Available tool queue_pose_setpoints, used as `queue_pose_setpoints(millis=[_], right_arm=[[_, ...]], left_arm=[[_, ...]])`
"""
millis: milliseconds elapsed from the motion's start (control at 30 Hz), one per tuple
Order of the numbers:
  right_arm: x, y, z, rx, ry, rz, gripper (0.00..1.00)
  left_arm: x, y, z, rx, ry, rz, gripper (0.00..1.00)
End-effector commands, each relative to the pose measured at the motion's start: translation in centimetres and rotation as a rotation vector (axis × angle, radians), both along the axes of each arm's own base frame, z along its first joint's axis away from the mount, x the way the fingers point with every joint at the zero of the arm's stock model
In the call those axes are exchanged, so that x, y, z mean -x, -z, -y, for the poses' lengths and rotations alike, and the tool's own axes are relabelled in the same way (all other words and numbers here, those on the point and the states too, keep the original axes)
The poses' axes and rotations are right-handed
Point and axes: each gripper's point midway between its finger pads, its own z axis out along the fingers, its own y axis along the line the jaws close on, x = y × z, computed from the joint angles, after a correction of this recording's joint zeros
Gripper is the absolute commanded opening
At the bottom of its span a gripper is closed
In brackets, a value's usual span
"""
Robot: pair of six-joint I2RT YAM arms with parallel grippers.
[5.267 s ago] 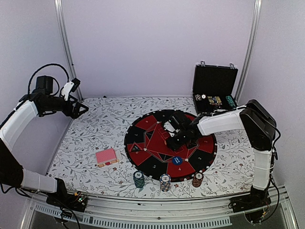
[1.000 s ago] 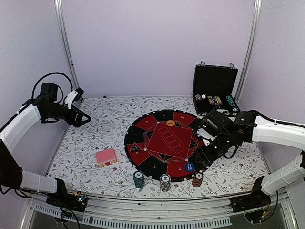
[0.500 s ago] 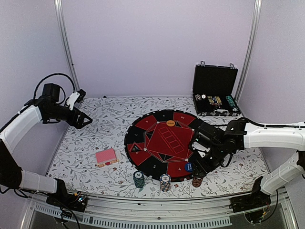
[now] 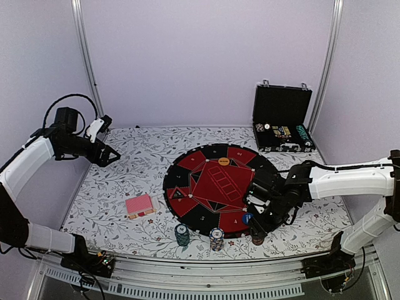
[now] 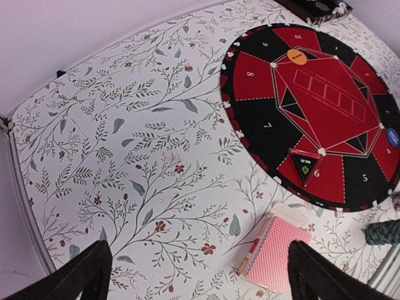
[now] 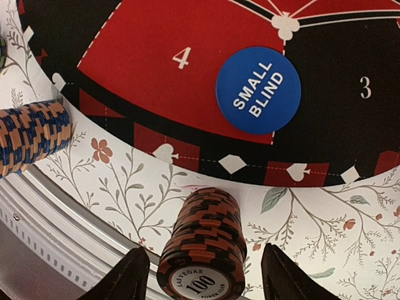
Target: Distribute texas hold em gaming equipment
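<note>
Right gripper (image 6: 205, 278): has come off the right side of the mat (image 4: 187, 175) and moved to the near table edge within the last second. Jaws now straddle the brown stack (image 6: 203, 244), medium-wide, with a sliver of cloth showing each side. Not closed on it yet. Judgement: buttons are done and chips are next, so the grip is about to be made.

Brown stack: a short cylinder of hard discs with striped brown-black edges; the top face reads 100. It stands on the cloth just off the mat rim. It may shear if squeezed high.

Blue stack (image 4: 217, 237) and green stack (image 4: 182, 235): same row, to the left, untouched.

Blue button (image 6: 258, 89): flat and glossy, marked SMALL BLIND. It lies between seats 4 and 3, further right than five seconds ago.

Cards (image 5: 275, 253): squared pink-backed deck on the cloth, left of the mat.

Mat: thin, round, with red and black wedges.

Orange button (image 4: 224, 160): on the mat's far side.

Left gripper (image 5: 206, 278): fully wide, empty, held high over the far-left table (image 5: 125, 156) with floral cloth.

Case (image 4: 281, 119): open at the far right, with more chips inside.
</note>
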Motion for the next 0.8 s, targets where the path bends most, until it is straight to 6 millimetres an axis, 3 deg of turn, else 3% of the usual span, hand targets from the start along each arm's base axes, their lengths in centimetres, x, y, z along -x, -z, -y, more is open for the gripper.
queue_pose_setpoints(millis=[0, 433, 767], right_arm=[[0.0, 0.6, -0.2, 0.006, -0.003, 0.009, 0.61], [0.2, 1.2, 0.0, 0.024, -0.005, 0.000, 0.50], [-0.2, -0.2, -0.3, 0.002, -0.002, 0.027, 0.33]], left_arm=[[-0.1, -0.8, 0.3, -0.006, 0.018, 0.013, 1.00], [-0.6, -1.3, 0.3, -0.005, 0.014, 0.013, 1.00], [-0.7, -1.4, 0.3, -0.004, 0.016, 0.011, 1.00]])
